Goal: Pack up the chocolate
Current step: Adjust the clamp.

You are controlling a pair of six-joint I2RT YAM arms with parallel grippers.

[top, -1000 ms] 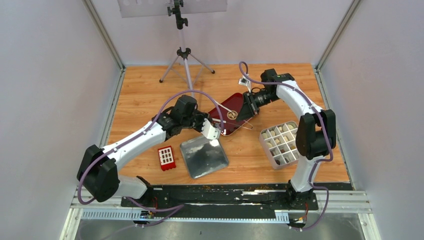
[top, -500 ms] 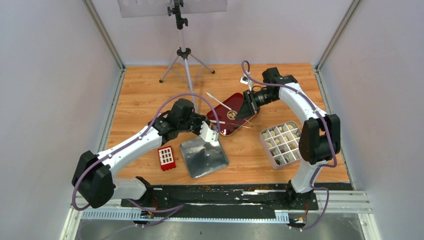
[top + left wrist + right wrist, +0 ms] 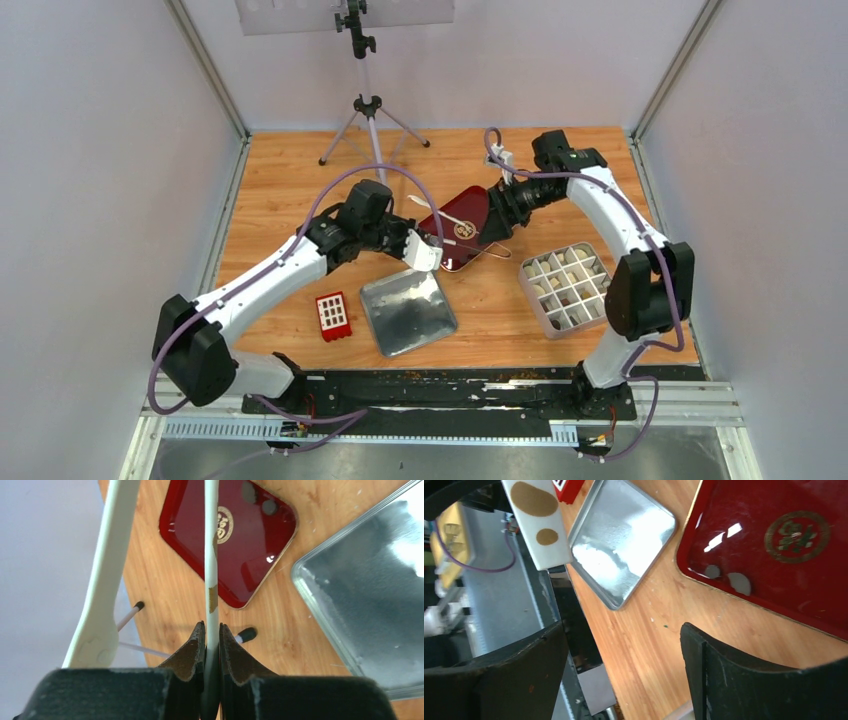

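The wooden surface carries everything. The left arm slants from its near-left base away and to the right, then bends at the wrist so that its end effector points right and down, toward the red tray. The right arm rises from its near-right base, arches over to the far side and turns left at the wrist, its end effector aimed leftward and down.

The silver tray lies just on the near side of the left end effector. The red tray sits between the two end effectors, with the right one at its far right edge. The grid tray lies near the right end effector, on its near-right side, partly behind that arm.

The left end effector is clenched on a flat white slab with brown patches, seen edge-on in the left wrist view; its free end hangs over the red tray. The right end effector is released, fingers spread wide with nothing between them.

A red block stands to the near left of the left end effector, just beside the silver tray.

The chocolate sits in the grid tray's cells, cream pieces showing; the rest are too small to tell.
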